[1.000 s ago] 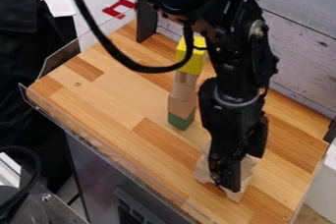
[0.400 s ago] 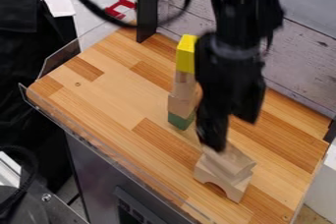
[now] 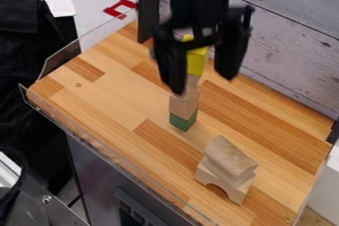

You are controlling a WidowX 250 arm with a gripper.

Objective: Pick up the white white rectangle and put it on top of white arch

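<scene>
Pincer (image 3: pixel 204 84): black, two-fingered, fingers wide apart, no piece clamped between them. It hangs over the far part of the wooden table (image 3: pixel 122 106), well apart from the task's pieces. In the view one finger overlaps the stack behind or beneath it; whether it touches cannot be told.

Stack, bottom to top: green block (image 3: pixel 183 122), pale wooden block (image 3: pixel 183 106), a further pale wooden piece partly hidden by the finger, yellow block (image 3: pixel 197 62).

Nearer the front edge: the task's pale wooden block (image 3: pixel 227 156) rests on top of the pale wooden arch (image 3: pixel 237 191), whose opening faces the front. Both read as bare wood rather than white. The block sits slantwise on its support — full seating underneath cannot be confirmed.

Step in hand, as judged: placement complete, arm clear of the work. Next move: none on the block; keep the fingers open and hold off. Main hazard — a sideways or downward sweep could clip the yellow block and topple the stack.
</scene>
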